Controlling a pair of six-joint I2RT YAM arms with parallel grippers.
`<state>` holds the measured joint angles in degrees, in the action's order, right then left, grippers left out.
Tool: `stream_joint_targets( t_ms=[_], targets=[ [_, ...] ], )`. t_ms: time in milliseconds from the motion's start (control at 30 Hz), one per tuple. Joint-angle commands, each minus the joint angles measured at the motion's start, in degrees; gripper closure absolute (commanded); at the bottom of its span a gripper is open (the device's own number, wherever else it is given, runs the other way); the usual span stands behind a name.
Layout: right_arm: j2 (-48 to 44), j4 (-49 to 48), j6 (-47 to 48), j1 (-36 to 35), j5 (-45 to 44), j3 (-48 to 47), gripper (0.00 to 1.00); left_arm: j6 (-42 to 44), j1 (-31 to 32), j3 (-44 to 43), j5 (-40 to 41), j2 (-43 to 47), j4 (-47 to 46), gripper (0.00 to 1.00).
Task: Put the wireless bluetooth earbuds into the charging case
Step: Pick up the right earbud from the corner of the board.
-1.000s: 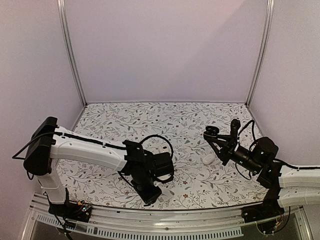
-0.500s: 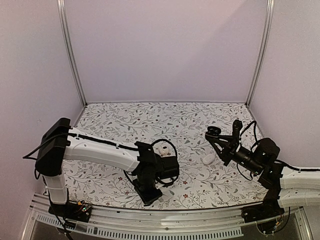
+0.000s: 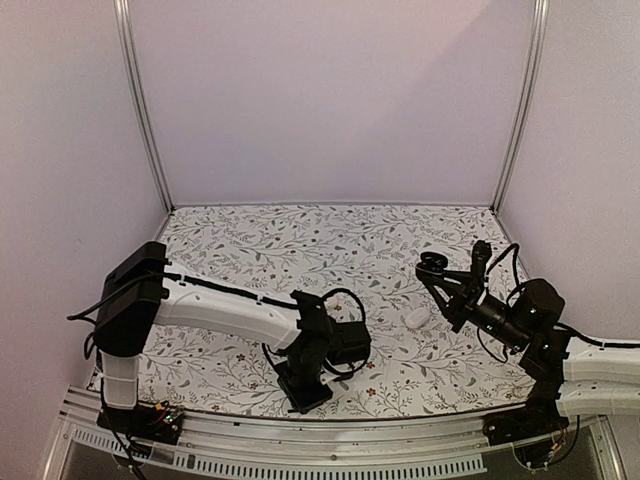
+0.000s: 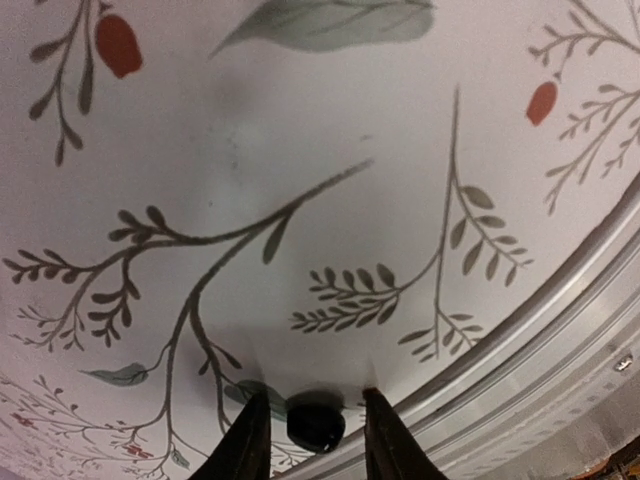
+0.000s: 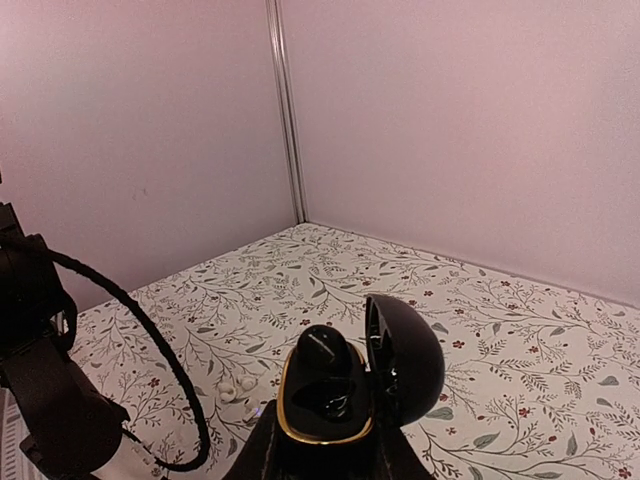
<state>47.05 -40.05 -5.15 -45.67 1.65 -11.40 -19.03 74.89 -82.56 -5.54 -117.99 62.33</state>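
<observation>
Two-arm setup over a floral-print table (image 3: 300, 240). On the left: reaches low across the near side with the left gripper (image 4: 314, 398) pointed down at the cloth, close by the metal rail (image 4: 540, 340) along the table's near edge. Straddles a black earbud (image 4: 315, 424) lying on the print, one finger to each side, with a thin strip of cloth showing between either finger and the bud; parted, then, and not clamped on it. On the right: hangs above the table's right side with the right gripper (image 5: 325, 448) clenched on the black charging case (image 5: 352, 392), pinching its lower body from both sides. Holds that case off the surface, with the lid (image 5: 405, 365) hinged open to the right and a gold rim (image 5: 283, 400) ringing the mouth. Shows a glossy black rounded piece seated inside the rim; cannot tell from the wrist view whether an earbud. Near the raised case in the overhead view, toward the near side and resting on the table: a white pebble-shaped case (image 3: 418, 317), apart from both grippers. Farther off in the right wrist view, beside the left arm's looping black cable (image 5: 170, 350): two tiny white earbuds (image 5: 238, 386) lying close together on the print, too small to make out in detail.
</observation>
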Motion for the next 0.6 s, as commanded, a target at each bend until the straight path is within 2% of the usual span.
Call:
stream_joint_targets(
  t_ms=[0, 167, 567],
  targets=[
    [-1.44, -0.29, 0.05, 0.57, -1.20, 0.78, 1.00, 0.48, 1.01, -1.61, -0.24, -1.02, 2.45, 0.68],
    [-1.98, -0.07, 0.23, 0.70, -1.22, 0.85, 1.00, 0.99, 2.26, -2.79, 0.12, -2.49, 4.27, 0.66],
    [-1.90, 0.02, 0.10, 0.94, -1.30, 1.02, 1.00, 0.97, 2.57, -4.78, 2.02, -4.70, 4.75, 0.75]
  ],
)
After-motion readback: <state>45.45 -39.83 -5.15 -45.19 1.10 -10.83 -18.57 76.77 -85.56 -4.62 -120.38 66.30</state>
